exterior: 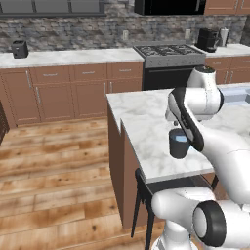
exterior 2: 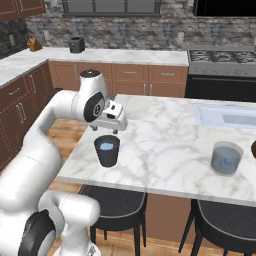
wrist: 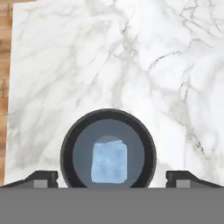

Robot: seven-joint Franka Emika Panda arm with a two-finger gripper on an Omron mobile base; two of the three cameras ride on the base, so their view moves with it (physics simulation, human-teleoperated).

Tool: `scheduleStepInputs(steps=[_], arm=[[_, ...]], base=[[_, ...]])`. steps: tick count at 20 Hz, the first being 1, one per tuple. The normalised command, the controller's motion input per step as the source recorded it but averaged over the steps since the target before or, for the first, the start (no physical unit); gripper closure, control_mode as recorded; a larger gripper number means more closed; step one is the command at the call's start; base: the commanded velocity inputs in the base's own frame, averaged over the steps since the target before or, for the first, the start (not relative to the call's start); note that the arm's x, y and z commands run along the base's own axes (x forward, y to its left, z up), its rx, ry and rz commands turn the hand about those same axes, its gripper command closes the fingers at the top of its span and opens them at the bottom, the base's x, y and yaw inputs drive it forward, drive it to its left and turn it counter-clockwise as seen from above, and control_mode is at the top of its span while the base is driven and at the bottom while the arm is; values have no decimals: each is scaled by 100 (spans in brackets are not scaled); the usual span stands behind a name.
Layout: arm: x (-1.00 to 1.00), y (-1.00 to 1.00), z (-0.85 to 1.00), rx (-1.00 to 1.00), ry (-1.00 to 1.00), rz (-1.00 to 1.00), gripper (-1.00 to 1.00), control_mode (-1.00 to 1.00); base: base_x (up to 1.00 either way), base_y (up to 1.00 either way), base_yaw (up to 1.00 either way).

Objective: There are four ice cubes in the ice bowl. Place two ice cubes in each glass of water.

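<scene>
1. Dark glass (exterior 2: 107, 150) stands near the left end of the island counter (exterior 2: 165, 145), close to its front edge; the hand view looks straight down into it, and one pale-blue ice cube (wrist: 109, 162) floats in the water near the middle
2. Gripper (wrist: 112, 177) hangs directly above that glass, fingers spread wide to either side of the rim, nothing between them; it grips nothing
3. Clear glass (exterior 2: 226, 158) sits well to the right on the same counter, near the front edge, with bluish water and what looks like ice in it; how many cubes I cannot tell
4. A brown sliver at the far right edge of the right base view may be the bowl; too little shows to be sure
5. Handling, as a judgement: a cube is light, rigid and likely slick, small against the finger span, so take it across two flat opposite faces, centred, with a gentle squeeze; corner grips would probably let it squirt out
6. Release low over the water so it does not bounce off the rim; the glass itself looks stable but could tip if nudged
</scene>
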Motion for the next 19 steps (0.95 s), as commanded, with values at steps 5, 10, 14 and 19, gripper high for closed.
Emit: scheduleStepInputs(steps=[5,10,14,19], arm=[[-100,14,100,0,-15,1,-100,-100],[-100,7,85,0,-39,0,-100,-100],[-69,-2,21,2,-30,0,-100,-100],[3,0,0,-2,0,0,-100,-100]], base=[[0,0,0],[0,0,0],[0,0,0],[0,0,0]])
